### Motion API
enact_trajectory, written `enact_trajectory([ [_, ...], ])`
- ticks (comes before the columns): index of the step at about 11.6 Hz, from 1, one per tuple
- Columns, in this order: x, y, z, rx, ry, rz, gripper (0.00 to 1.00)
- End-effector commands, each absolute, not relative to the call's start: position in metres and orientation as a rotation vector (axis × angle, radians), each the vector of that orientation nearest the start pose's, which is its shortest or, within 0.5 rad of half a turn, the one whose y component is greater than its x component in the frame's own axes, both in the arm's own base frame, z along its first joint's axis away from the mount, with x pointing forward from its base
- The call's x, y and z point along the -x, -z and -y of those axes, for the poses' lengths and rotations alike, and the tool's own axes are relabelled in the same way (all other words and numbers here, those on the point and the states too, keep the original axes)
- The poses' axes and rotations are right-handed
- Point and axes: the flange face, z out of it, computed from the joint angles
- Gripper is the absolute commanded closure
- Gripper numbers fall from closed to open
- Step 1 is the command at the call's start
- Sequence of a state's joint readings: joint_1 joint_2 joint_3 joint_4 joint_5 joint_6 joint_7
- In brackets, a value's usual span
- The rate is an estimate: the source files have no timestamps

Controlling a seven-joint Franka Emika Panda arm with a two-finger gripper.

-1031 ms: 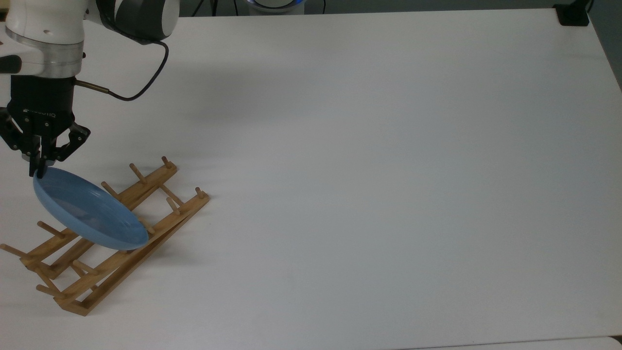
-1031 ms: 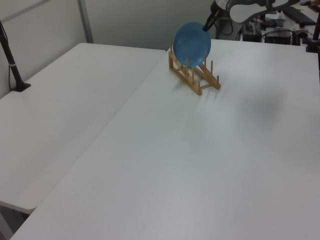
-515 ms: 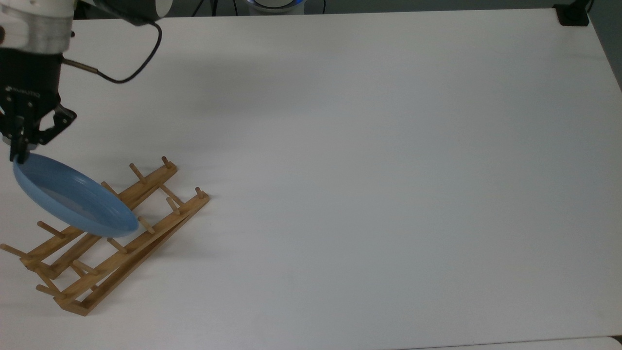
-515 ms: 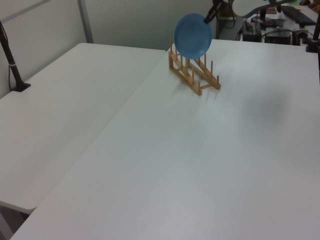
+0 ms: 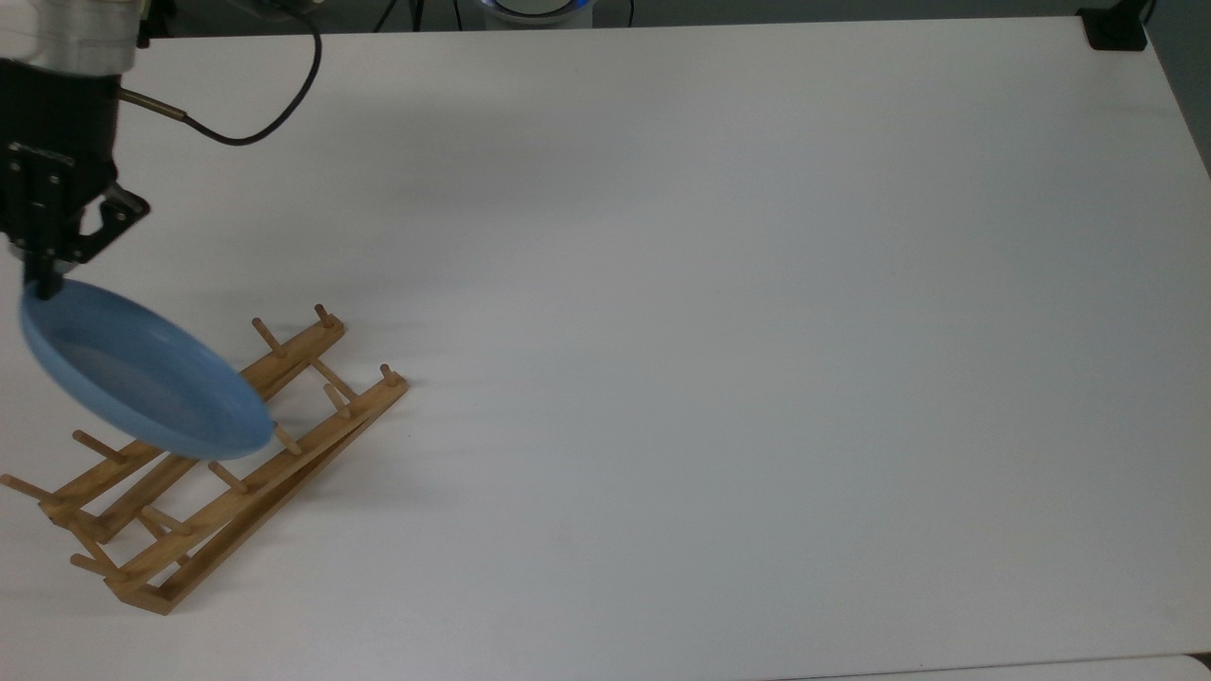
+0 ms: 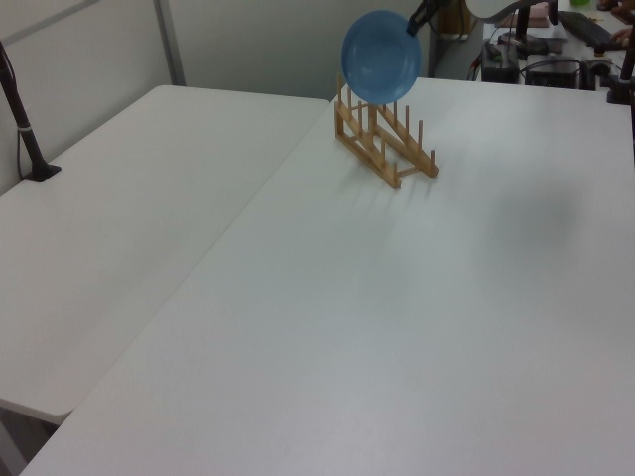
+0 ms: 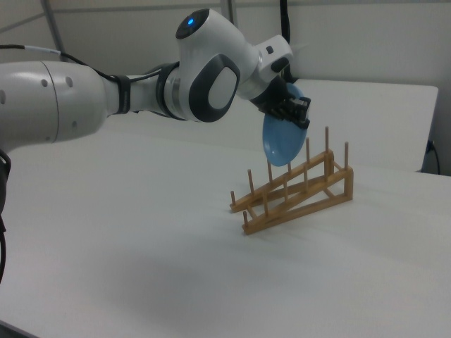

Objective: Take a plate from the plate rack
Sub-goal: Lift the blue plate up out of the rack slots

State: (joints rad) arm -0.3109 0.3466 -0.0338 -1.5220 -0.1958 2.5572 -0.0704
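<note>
At the upper left of the top view, the black claw (image 5: 43,284) is pinched onto the top rim of the plate (image 5: 142,374), a round, shallow, glossy blue dish with a raised edge. The plate hangs tilted above the plate rack (image 5: 222,454), which sits at the lower left on the smooth white tabletop (image 5: 738,331). The rack is light-brown wood: two long rails, crossbars, rows of upright pegs. In the right view the plate (image 7: 283,137) is clear of the pegs. There's lettering on the claw body, too small to read.
</note>
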Motion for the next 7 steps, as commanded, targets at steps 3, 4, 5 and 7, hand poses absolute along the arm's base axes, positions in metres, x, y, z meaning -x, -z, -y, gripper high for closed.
enact_trajectory([
  [3,-0.664,-0.527,0.177,3.141,0.665,-0.293,1.0],
  [4,-0.661,-0.521,0.175,3.145,0.594,-0.272,1.0],
  [5,-0.657,-0.511,0.171,3.153,0.464,-0.165,1.0],
  [7,-0.648,-0.493,0.162,3.104,0.267,0.125,1.0],
])
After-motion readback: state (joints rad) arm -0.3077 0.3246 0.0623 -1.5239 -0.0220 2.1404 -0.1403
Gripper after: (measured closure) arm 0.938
